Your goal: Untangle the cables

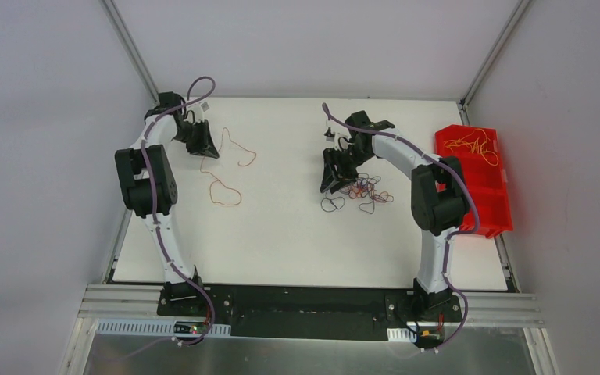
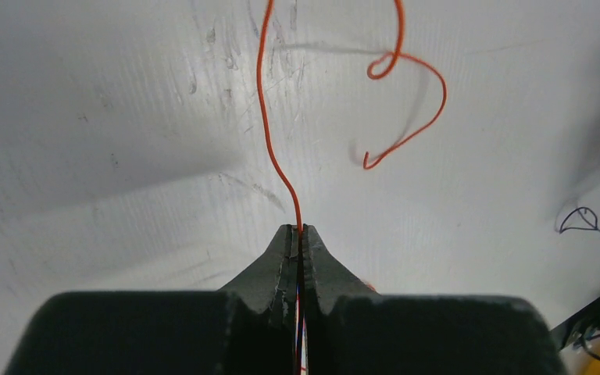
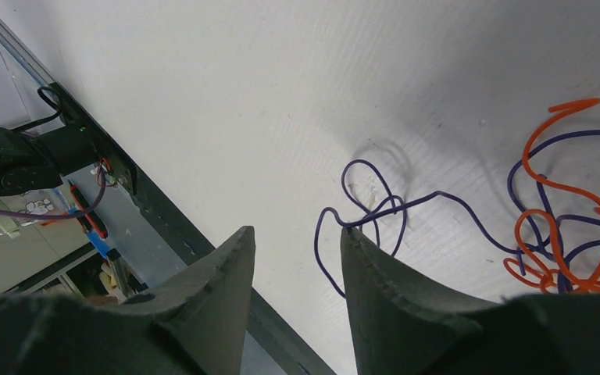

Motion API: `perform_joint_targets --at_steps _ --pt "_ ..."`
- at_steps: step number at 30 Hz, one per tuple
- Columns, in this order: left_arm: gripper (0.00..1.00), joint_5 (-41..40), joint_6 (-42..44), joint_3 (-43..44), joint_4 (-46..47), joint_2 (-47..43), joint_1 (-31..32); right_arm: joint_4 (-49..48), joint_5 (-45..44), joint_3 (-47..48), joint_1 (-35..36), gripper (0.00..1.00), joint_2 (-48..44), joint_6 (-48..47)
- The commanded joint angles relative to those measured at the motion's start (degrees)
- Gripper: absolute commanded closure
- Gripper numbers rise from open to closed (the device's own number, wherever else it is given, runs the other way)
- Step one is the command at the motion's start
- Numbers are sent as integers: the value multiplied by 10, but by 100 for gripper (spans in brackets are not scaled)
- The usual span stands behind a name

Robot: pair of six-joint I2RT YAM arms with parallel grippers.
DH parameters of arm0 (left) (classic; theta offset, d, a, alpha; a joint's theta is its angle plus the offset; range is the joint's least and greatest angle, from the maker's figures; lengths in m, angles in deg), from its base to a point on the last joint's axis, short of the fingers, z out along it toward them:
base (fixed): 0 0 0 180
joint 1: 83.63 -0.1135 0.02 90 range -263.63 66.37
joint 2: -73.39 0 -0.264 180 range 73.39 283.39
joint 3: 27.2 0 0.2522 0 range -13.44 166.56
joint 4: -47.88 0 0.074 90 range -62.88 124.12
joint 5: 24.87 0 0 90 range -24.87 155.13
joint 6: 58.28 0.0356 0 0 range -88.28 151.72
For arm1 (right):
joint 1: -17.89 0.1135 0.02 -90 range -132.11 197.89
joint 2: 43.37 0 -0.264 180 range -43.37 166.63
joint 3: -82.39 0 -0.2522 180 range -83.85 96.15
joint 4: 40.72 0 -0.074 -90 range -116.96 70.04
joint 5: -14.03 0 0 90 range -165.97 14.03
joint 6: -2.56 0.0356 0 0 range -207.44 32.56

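One orange cable [image 2: 268,133] lies near the far left corner of the white table [image 1: 281,242], pinched by the left gripper [image 2: 300,232]. The right gripper [image 3: 297,238] hangs partly open over tangled cables [image 1: 359,191] near the right edge; grey walls [image 1: 39,117] all around

walls [image 1: 39,94]: plain grey | table [image 1: 281,242]: white, scuffed | corner posts [image 1: 129,47]: aluminium | light: even, soft shadows

Left wrist cam: the orange cable [image 2: 268,133] runs off the top edge, and its lower end vanishes between the left gripper's [image 2: 299,232] pinched-together fingers. On the right wrist cam the orange-and-purple tangle [image 3: 562,226] gets chopped by the right edge. From the top it's too tiny to count strands.
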Motion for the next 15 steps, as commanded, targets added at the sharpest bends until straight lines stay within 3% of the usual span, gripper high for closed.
perform_joint_targets --at_steps 1,8,10,13,15 --pt "100 28 -69 -15 48 -23 23 9 18 1 -2 53 -16 3" --pt "100 103 -50 -115 34 -141 37 -7 25 -10 -2 52 -40 3" --pt "100 81 -21 -120 8 -190 66 -25 19 -13 -2 50 -64 0" --pt "100 -10 6 -110 -35 -257 144 -62 -13 -21 -2 40 -133 -58" --pt "100 0 -6 -102 -50 -286 172 -106 -23 -40 -3 29 -197 -112"
